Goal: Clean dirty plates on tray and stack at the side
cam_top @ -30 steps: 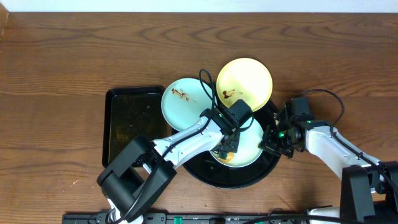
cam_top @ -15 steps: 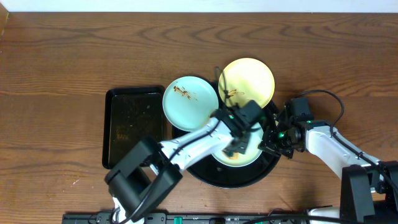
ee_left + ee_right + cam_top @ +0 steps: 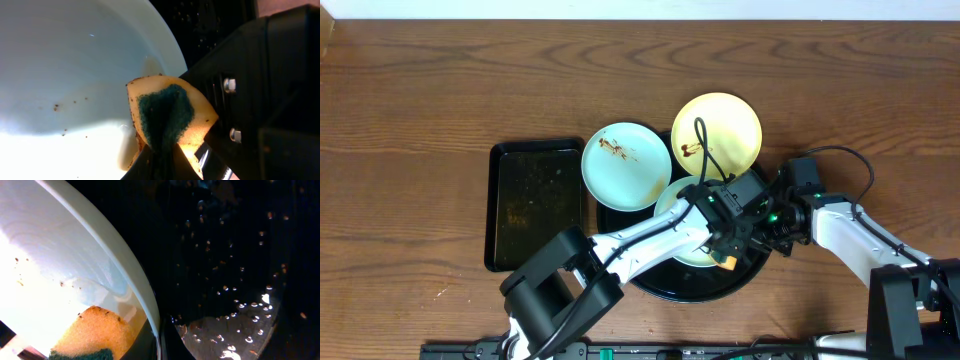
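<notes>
Mint plate [image 3: 672,198]: lies in tray [image 3: 660,285], its right half under the left tool.
Sponge [image 3: 167,117]: yellow with a green face, on the plate near its rim.
Left tool [image 3: 725,252]: pinched on the sponge.
Right tool [image 3: 763,226]: at the plate's right edge; grip cannot be told.

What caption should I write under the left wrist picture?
Yellow sponge with a blue-green patch on a pale speckled plate over the black tray.

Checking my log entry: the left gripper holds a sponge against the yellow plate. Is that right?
Not quite: the sponge in the left gripper is against a mint-blue plate, not the yellow plate, as the overhead view shows.
</notes>
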You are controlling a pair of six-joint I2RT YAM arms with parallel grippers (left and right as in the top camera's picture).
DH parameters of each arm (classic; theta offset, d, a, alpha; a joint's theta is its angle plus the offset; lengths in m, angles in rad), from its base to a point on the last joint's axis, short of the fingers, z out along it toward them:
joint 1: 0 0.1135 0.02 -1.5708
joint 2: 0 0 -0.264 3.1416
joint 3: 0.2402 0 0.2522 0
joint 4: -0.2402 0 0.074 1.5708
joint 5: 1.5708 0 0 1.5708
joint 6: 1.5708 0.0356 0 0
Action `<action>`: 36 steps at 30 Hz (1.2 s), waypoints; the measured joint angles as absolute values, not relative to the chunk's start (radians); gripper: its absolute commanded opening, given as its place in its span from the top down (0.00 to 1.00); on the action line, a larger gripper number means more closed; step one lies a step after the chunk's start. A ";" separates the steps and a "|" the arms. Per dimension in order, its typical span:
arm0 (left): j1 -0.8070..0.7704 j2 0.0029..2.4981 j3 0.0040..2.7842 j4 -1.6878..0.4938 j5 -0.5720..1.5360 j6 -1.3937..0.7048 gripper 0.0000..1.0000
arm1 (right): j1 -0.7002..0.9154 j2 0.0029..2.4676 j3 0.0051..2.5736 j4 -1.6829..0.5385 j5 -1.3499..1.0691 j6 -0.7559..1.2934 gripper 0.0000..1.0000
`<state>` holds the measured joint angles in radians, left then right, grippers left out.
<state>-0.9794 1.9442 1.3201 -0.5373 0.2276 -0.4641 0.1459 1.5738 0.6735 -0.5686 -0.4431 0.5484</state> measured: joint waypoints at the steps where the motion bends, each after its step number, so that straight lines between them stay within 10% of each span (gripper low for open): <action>1: -0.975 1.946 1.320 -0.537 0.235 -0.457 0.93 | 0.146 1.575 0.675 -0.571 -0.442 0.551 0.99; 36: -0.802 2.017 1.353 -0.561 0.011 -0.311 0.92 | 0.147 1.577 0.679 -0.611 -0.449 0.573 0.99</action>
<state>-0.8024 2.0174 1.3533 -0.5613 0.0109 -0.3115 0.1471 1.5772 0.6792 -0.6113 -0.4488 0.5732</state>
